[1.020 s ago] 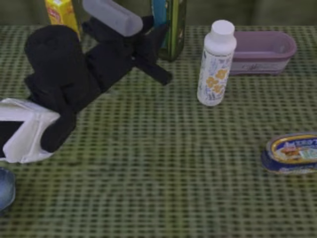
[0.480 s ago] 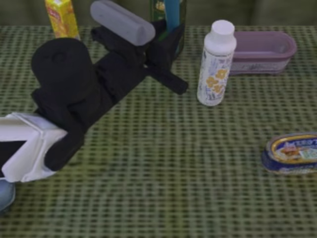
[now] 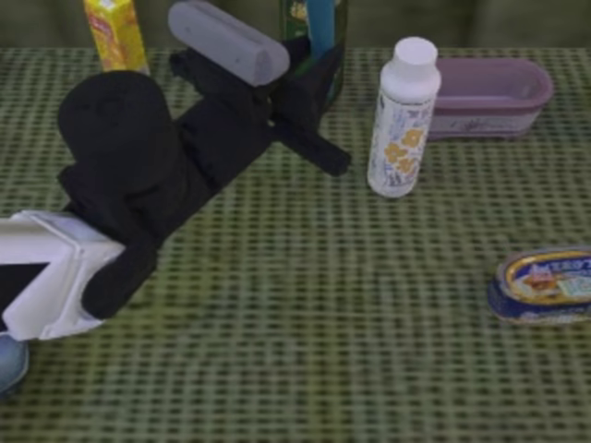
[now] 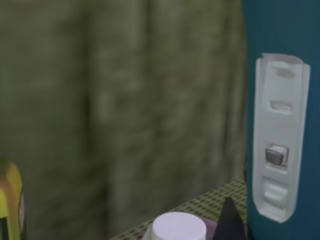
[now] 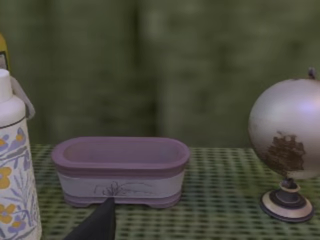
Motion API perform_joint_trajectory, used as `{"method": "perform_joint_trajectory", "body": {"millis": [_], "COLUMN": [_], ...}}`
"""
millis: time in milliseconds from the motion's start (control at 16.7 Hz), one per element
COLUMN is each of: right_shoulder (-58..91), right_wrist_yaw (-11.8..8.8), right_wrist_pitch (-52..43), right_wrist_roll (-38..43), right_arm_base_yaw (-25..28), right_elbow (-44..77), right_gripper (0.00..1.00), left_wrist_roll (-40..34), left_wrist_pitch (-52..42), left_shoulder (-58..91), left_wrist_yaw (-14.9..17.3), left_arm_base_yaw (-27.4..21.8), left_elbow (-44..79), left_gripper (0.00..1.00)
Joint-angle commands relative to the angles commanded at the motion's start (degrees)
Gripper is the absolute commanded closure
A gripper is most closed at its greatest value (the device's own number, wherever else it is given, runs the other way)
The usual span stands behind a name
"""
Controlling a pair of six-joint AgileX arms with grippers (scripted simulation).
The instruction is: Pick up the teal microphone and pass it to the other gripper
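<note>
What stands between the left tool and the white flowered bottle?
Nothing: the top view shows only bare green mat between the left tool and the bottle.

Open green mat across the middle and front of the table (image 3: 305, 305), white flowered bottle (image 3: 401, 120) and purple tub (image 3: 489, 97) crowding the back right, tin can (image 3: 543, 284) at the right edge, left arm (image 3: 138, 175) blocking the back left

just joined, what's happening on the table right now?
The left claw is at the far edge of the table, around the teal microphone, whose handle with its white strip fills the left wrist view close up. A white flowered bottle and a purple tub stand to its right, and a tin lies nearer the right side. The right arm is out of the top view; no handover has begun.
</note>
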Motion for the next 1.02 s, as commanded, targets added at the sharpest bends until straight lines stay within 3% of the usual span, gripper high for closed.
{"method": "perform_joint_trajectory", "body": {"millis": [240,780,1020], "right_shoulder": [10.9,51.8,63.8], "right_wrist_yaw": [-3.5,-14.6,-18.2], "right_wrist_pitch": [4.6,17.6,22.4], "right_wrist_roll": [-0.6,-2.3,-3.0], "right_arm_base_yaw": [5.1,21.1,26.4], "right_elbow": [7.6,30.1,38.0], "right_gripper": [0.00,0.00,0.00], "left_wrist_roll": [0.0,0.0,0.0], "left_wrist_pitch": [0.0,0.0,0.0], "left_shoulder": [0.0,0.0,0.0], "left_wrist_yaw": [0.0,0.0,0.0], "left_arm_base_yaw": [0.0,0.0,0.0], "left_elbow": [0.0,0.0,0.0], "left_gripper": [1.00,1.00,1.00]}}
